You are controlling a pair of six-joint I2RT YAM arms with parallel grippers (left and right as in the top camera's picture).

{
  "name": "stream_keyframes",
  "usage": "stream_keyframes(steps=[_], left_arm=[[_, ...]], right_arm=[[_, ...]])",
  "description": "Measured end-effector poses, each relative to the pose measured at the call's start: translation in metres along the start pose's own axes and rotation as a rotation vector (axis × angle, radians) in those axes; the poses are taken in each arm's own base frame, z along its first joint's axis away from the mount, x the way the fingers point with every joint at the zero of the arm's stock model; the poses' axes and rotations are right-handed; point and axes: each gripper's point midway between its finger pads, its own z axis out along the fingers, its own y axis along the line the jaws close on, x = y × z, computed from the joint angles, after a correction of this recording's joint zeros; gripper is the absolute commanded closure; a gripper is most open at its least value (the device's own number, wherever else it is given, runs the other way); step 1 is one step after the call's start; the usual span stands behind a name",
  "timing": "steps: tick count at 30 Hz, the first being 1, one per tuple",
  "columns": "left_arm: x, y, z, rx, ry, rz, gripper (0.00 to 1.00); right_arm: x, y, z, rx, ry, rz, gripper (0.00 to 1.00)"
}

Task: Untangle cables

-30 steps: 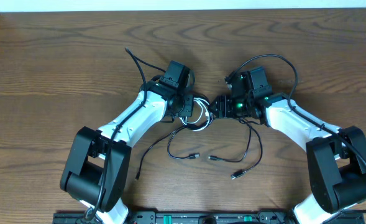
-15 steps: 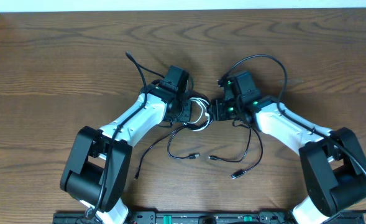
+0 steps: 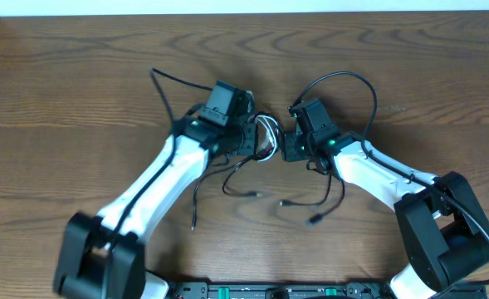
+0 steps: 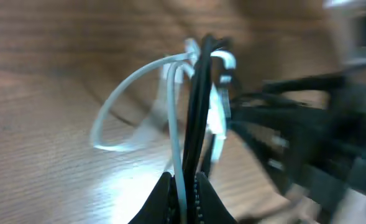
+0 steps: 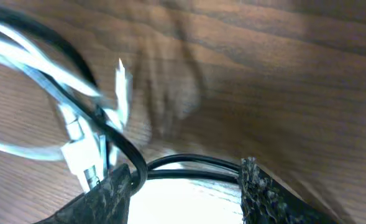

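Observation:
In the overhead view the white cable point(image 3: 266, 131) is bunched in loops between my two grippers, and the black cable's strands trail toward me, ending in small plugs point(image 3: 314, 220). My left gripper point(image 3: 251, 141) is shut on white and black strands together; the left wrist view shows them pinched in the jaws point(image 4: 184, 182), with the white loops point(image 4: 123, 102) beyond. My right gripper point(image 3: 287, 146) is just right of the bunch. In the right wrist view its fingers point(image 5: 186, 180) are apart, black strands point(image 5: 192, 163) run between them, and a white plug point(image 5: 78, 144) is at the left.
The wooden table point(image 3: 78, 75) stretches around both arms. Thick black arm wires arc above each wrist, left point(image 3: 159, 85) and right point(image 3: 352, 76). More black strands and plugs point(image 3: 256, 193) lie near the front between the arms. A pale edge point(image 3: 227, 7) runs along the back.
My left gripper has risen with the strands, lifting the bunch and dragging the trailing black ends toward it. My right gripper has stayed close to the bunch.

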Motion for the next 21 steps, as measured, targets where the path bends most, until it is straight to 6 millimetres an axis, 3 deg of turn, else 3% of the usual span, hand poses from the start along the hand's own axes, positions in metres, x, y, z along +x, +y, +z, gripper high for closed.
stream_keyframes(steps=[3,5,10,16,21], left_arm=[[-0.002,-0.010,-0.011,0.044,-0.015,0.007,0.92],[0.003,-0.011,-0.012,0.054,0.004,0.003,0.92],[0.008,-0.013,-0.012,0.065,0.028,-0.001,0.92],[0.008,-0.013,-0.012,0.066,0.029,-0.001,0.92],[0.008,-0.013,-0.012,0.069,0.030,-0.002,0.92]], right_arm=[[-0.007,0.003,0.000,-0.012,-0.028,-0.002,0.45],[-0.012,0.005,0.000,-0.018,-0.049,-0.003,0.49],[-0.008,0.004,-0.001,-0.025,-0.028,0.002,0.50],[-0.022,0.011,-0.026,-0.080,-0.066,0.016,0.45],[-0.024,0.015,-0.027,-0.101,-0.071,0.014,0.43]])
